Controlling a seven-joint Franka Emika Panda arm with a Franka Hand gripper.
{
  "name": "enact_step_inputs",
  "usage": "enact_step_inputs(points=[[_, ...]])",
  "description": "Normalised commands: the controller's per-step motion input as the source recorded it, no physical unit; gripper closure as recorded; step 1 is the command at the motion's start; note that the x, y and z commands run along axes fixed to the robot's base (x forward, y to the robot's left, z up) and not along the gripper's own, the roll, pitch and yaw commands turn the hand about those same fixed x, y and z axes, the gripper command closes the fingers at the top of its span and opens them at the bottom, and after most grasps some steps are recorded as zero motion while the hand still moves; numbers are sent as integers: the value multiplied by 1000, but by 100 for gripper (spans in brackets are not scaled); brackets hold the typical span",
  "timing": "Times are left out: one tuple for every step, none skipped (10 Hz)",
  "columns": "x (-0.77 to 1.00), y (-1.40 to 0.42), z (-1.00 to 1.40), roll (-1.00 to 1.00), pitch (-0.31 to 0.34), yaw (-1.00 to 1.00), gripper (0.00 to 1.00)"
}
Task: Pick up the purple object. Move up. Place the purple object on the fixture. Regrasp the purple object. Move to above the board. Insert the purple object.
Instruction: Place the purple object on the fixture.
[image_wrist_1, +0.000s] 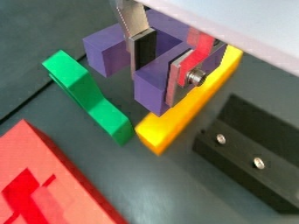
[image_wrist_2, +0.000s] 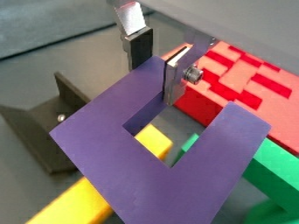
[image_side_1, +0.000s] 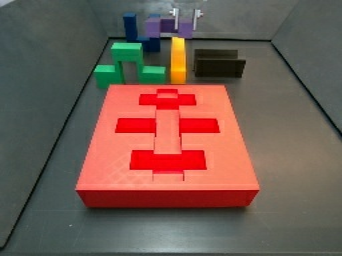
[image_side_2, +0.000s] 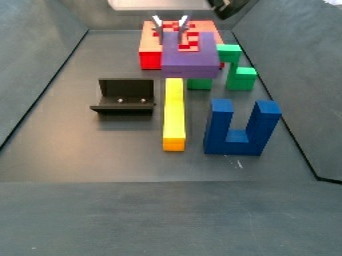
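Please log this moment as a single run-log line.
hand: straddling one prong of purple U-shaped block | block: held above yellow bar | fixture: empty | board: slots open

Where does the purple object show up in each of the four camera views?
Wrist view: purple object at centre, one arm between the gripper fingers.
Wrist view: it fills the lower middle as a big U.
Side view: it is small, at the far top, plainly visible behind the yellow bar.
Side view: it lies near the top, before the board.
Shared landmark: the yellow bar, beside or beneath it throughout.
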Motion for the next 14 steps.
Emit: enact_step_inputs(points=[[1000, 29, -9, -586, -49, -120, 100], [1000, 0, -11, -454, 0, -114, 100], [1000, 0, -23, -409, 0, -97, 100], [1000, 0, -11, -474, 0, -117, 100], [1000, 0, -20, -497, 0, -117, 100], [1000, 0, 0, -486, 0, -106, 100], [1000, 3, -31, -546, 0, -46, 100], [1000, 29, -71, -623, 0, 0, 100], [1000, 29, -46, -580, 0, -11, 100], [1000, 109, -54, -566, 20, 0, 100], [1000, 151, -77, -514, 57, 0, 100], [1000, 163, -57, -446, 89, 0, 100], [1000, 163, -40, -394, 106, -6, 100], [1000, 126, -11, -271, 163, -86, 100]])
